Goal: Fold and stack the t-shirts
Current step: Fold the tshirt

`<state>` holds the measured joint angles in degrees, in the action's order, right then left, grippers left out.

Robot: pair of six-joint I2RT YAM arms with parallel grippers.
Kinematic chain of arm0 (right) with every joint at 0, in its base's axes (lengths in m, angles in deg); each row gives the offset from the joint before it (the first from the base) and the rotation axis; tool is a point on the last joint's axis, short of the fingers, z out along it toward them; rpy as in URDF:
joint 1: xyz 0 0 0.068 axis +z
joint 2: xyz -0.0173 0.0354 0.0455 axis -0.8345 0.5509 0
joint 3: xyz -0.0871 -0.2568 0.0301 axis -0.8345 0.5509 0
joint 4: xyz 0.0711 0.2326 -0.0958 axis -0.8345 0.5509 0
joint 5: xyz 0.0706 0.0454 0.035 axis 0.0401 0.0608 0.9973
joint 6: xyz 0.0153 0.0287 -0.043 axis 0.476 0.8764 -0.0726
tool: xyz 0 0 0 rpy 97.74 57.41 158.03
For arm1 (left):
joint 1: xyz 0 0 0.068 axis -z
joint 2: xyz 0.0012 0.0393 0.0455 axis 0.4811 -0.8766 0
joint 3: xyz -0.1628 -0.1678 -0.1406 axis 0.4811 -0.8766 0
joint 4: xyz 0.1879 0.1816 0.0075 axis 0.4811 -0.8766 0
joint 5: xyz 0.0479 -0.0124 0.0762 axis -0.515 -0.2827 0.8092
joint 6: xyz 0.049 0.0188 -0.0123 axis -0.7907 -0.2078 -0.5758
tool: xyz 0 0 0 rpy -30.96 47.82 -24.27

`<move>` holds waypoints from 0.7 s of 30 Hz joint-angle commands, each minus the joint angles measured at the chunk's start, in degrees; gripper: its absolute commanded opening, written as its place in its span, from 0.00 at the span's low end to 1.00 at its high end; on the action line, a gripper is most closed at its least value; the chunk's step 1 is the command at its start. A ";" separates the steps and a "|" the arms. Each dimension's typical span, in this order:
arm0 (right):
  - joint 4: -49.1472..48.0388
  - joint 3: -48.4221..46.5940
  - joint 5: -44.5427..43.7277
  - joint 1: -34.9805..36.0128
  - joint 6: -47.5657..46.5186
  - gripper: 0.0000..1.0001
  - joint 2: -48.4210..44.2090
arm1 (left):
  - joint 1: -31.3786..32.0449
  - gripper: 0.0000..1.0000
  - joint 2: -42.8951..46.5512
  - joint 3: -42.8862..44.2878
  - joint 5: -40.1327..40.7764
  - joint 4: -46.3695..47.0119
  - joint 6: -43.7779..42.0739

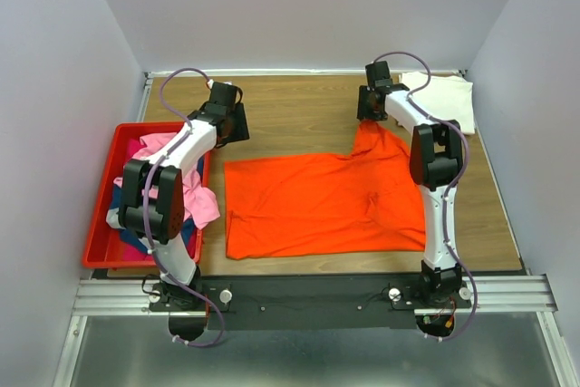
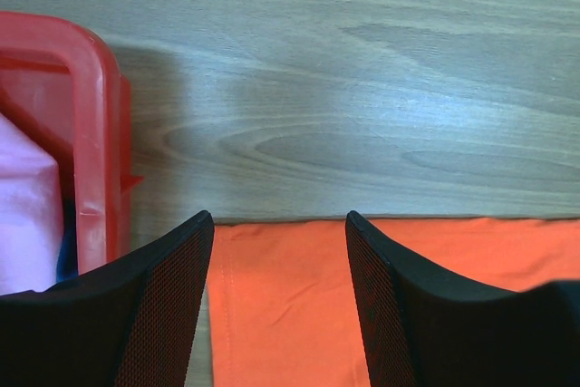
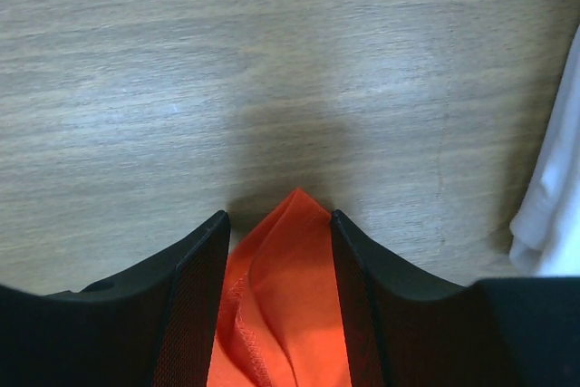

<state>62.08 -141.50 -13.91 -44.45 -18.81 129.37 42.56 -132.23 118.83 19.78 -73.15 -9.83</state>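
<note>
Corner of orange t-shirt in right pincer; left pincer wide, empty.

bright even light, soft shadows, sharp focus

A corner of the bright orange cloth t-shirt sits inside the right hand, the cream-white cloth t-shirt to its right; the red plastic bin lies left of the left hand.

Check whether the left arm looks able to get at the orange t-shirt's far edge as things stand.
Probably yes. The left gripper hangs open over that edge of the orange t-shirt, nothing lying on it there; the red bin sits off to the side.
</note>
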 commanded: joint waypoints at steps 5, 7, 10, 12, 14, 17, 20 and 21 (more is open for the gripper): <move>2.08 -3.96 0.29 -0.17 -1.94 0.56 4.35 | -1.06 0.68 -1.64 2.58 -1.92 -0.56 -1.38; 2.08 -4.40 1.26 -0.17 -1.94 0.55 5.05 | -1.06 0.68 -1.73 2.84 -2.27 -0.39 -1.38; 2.08 -4.06 1.17 -0.17 -2.12 0.55 5.32 | -1.15 0.68 -2.17 3.11 -2.45 -0.39 -1.38; 2.08 -3.79 0.38 -0.17 -2.47 0.56 5.59 | -1.32 0.68 -2.25 3.37 -2.54 -0.39 -1.73; 2.08 -3.61 -0.06 -0.17 -2.73 0.55 5.76 | -1.41 0.68 -2.43 3.46 -2.54 -0.56 -1.91; 2.08 -3.70 0.03 -0.34 -3.00 0.49 6.64 | -1.76 0.68 -3.04 3.55 -2.54 -0.82 -2.08; 2.08 -3.09 -0.76 -0.25 -2.56 0.21 6.73 | -1.94 0.68 -3.57 3.64 -2.54 -1.18 -2.17; 2.17 -2.91 -1.28 -0.25 -2.47 0.16 6.64 | -1.94 0.68 -3.66 3.64 -2.54 -1.26 -2.26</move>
<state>61.64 -145.20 -14.06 -44.58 -20.77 132.02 41.16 -134.92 120.76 18.23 -73.56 -11.14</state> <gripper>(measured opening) 0.208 0.679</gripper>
